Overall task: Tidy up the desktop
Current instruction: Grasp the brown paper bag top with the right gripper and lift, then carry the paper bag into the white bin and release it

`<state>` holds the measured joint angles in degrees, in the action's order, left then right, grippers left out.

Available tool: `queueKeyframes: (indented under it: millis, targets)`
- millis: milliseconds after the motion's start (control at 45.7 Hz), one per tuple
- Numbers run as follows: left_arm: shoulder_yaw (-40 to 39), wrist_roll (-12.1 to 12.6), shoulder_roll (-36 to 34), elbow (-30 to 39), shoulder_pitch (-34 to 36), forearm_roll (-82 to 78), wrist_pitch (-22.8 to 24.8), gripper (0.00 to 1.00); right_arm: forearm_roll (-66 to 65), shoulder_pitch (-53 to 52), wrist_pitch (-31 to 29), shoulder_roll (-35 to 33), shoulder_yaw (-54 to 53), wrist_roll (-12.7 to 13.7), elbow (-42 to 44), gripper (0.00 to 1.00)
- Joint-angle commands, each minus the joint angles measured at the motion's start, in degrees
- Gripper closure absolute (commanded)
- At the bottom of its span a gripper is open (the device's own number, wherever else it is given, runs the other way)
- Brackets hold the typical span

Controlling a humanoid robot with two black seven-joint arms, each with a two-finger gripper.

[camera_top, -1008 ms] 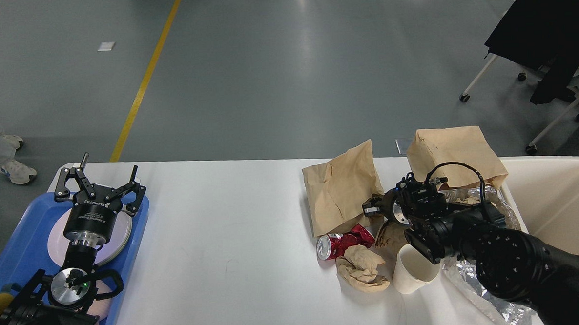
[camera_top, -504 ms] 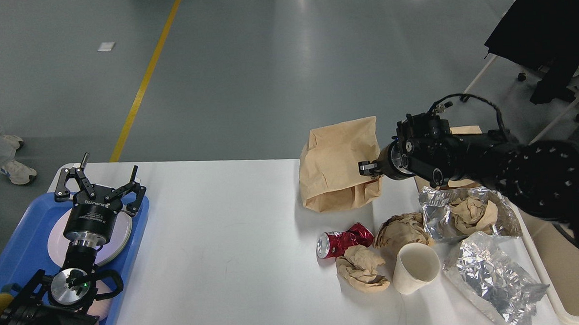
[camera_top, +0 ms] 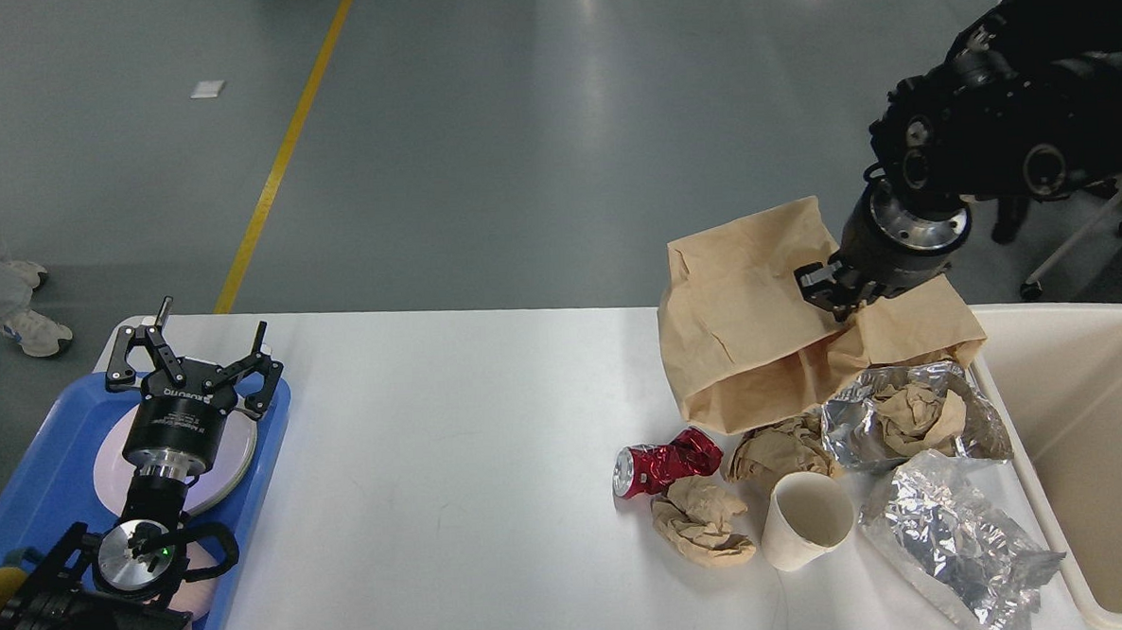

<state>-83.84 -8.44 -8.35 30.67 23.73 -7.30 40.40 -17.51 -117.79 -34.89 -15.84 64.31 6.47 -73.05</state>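
The white desktop (camera_top: 453, 433) fills the lower view. My right gripper (camera_top: 830, 294) is shut on a brown paper bag (camera_top: 741, 326) and holds it lifted above the table's right part. A second brown bag (camera_top: 912, 323) lies behind it. Below lie a crushed red can (camera_top: 664, 467), crumpled brown paper (camera_top: 703, 527), a white paper cup (camera_top: 805, 530) standing upright and crinkled foil (camera_top: 959, 534). More foil (camera_top: 906, 414) holds a paper wad. My left gripper (camera_top: 193, 355) stands open over the blue tray at the left.
A blue tray (camera_top: 47, 470) with a pale plate (camera_top: 222, 458) sits at the left edge. A cream bin (camera_top: 1087, 443) stands at the right edge. A black office chair is beyond the table at the upper right.
My right gripper has risen and swung right, carrying the brown bag up off the table. The left arm has not moved.
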Motion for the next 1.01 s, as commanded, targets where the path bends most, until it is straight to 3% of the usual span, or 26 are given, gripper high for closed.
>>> queueKeyframes:
  millis: [0,175,438,570,701,986]
  targets:
    - [0.0,-0.08,0.0,-0.08,0.0,0.0,0.03,0.03,0.72,-9.9,0.96,-4.89,4.94,-0.23,-11.66,1.0]
    - [0.0,0.01,0.0,-0.08,0.0,0.0,-0.06,0.03,5.37,-19.31,1.75,-7.89,12.58,-1.37,-19.32,1.0]
    - [0.0,-0.08,-0.09,-0.08,0.0,0.0,-0.06,0.03,6.7,-18.79,6.41,-12.8,20.59,-1.9,-17.4,1.0]
    - [0.0,-0.08,0.0,-0.08,0.0,0.09,-0.06,0.03,4.59,-12.3,6.59,-21.14,23.06,-1.37,-9.24,1.0]
    - [0.0,-0.08,0.0,-0.08,0.0,0.0,-0.06,0.03,2.65,-0.7,6.59,-28.62,21.39,-1.2,4.91,1.0]
    - [0.0,-0.08,0.0,-0.08,0.0,0.0,-0.06,0.03,2.57,37.52,12.3,-32.59,1.71,-1.63,34.97,1.0]
